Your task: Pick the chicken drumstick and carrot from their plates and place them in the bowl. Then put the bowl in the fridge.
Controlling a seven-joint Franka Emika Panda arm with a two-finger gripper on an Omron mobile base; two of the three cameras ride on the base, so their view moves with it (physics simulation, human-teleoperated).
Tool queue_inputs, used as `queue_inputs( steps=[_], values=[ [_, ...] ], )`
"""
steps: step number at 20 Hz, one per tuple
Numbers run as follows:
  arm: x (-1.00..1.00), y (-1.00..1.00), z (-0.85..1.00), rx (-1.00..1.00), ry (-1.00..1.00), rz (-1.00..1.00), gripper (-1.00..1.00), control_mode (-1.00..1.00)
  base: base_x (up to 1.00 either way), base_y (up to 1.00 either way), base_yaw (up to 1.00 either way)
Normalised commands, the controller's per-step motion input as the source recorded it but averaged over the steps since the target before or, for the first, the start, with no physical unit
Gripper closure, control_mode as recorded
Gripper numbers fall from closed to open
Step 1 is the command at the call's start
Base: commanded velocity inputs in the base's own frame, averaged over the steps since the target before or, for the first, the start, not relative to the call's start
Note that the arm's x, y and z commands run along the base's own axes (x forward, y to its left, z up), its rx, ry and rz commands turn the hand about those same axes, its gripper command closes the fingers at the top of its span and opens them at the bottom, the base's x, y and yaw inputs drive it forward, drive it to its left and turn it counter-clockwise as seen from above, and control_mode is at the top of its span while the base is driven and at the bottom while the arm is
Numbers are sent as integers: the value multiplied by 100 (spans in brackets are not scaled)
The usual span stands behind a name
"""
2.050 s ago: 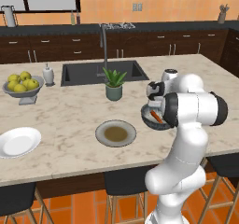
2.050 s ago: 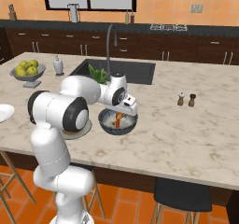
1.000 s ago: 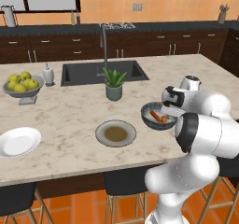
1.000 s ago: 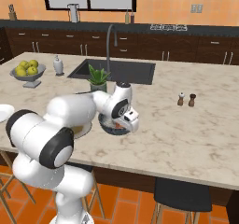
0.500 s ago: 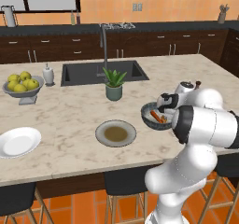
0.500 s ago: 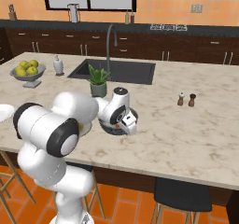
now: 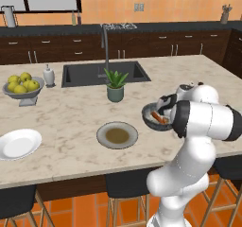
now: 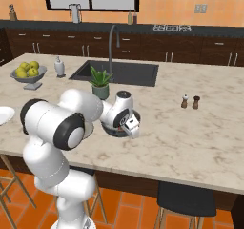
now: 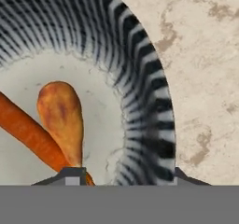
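Looking at the big marbled table (image 7: 71, 112) first: it stretches out all around the hand (image 9: 126, 174), pale beige with brownish blotches. In the hand view it shows just outside the bowl's rim.

The bowl (image 9: 140, 55) is right under the hand and sits on the table. From the base cameras it looks dark grey. Up close its sloping wall comes out as black-and-white stripes running down to a paler, smooth inside. The hand's two dark fingertips (image 9: 72, 175) straddle that wall, one inside the bowl and one on the outer side of the rim. They stand partly apart, and I honestly can't tell whether they're actually pinching the rim or just sitting either side of it.

The grey-rimmed plate (image 7: 101, 135) with the brownish centre is near the hand, off to the arm's left on the table. The plain white plate (image 7: 19, 143) is well apart from the hand, at the table's far left edge in the left base view.

The chicken drumstick (image 9: 60, 120) is inside the bowl, just ahead of the inner fingertip. It's golden-brown, with a darker patch on the fat end. That fat end points away from the hand and the thin end runs down toward the fingertip.

The carrot (image 9: 28, 132) lies in the bowl too, orange-red and slim. It runs slantwise and touches the drumstick near its thin end.
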Motion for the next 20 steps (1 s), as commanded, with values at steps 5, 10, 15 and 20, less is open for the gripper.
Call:
queue_inputs(
  steps=[5,10,15,20],
  values=[
    [0,0,37,0,0,-4,100,-100,0,0,0],
    [-25,0,72,0,-5,-8,100,-100,0,0,0],
    [-61,0,88,0,-21,-7,100,-100,0,0,0],
    [-55,7,65,-2,-25,-4,100,-100,0,0,0]
  ],
)
